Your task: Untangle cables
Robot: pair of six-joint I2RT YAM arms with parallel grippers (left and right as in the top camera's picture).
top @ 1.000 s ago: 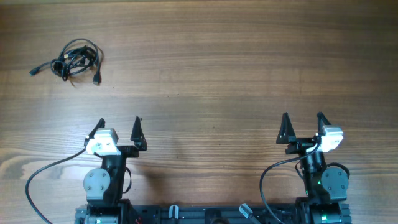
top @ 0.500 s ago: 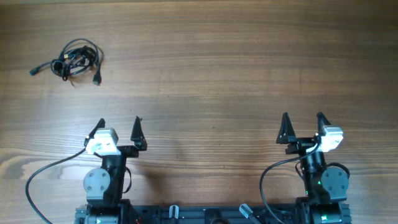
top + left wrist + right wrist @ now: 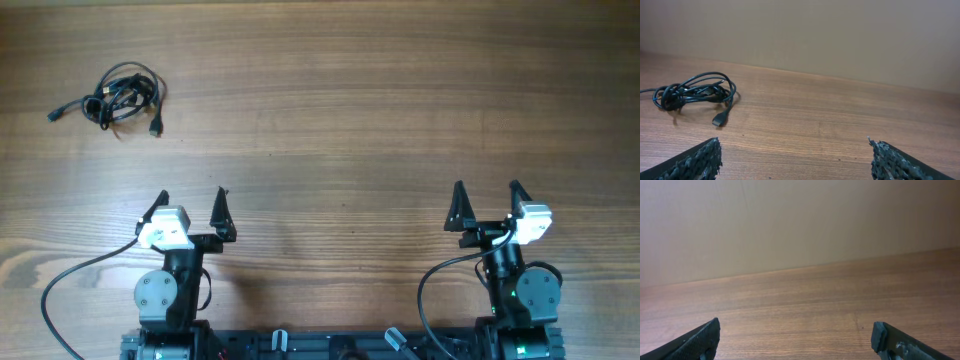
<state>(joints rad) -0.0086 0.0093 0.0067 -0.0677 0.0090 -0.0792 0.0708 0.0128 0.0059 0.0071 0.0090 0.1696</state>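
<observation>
Wide wooden surface (image 3: 380,90) fills the overhead view, brown grain running side to side. In both wrist views a plain beige wall (image 3: 840,35) meets its far edge.

Left tool (image 3: 192,195) sits low at the near side, pointing out over the wood, fingers spread wide apart. Its own camera shows the dark textured fingertips (image 3: 700,160) down in the bottom corners with bare wood between them. Right tool (image 3: 486,187), same story: fingers apart, gripping nothing, only wood and wall ahead of it.

Now the cables (image 3: 118,95): a small black knotted bundle lying on the surface in the far left corner, well apart from both tools. It lies ahead of the left tool and off to its left, and clear across the surface from the right tool.

From the left wrist the bundle sits above the left finger, loops piled together. One plug (image 3: 719,120) trails out on the near side, and a strand runs off the left edge of the frame. Overhead, a second plug end (image 3: 54,114) pokes out to the left.
</observation>
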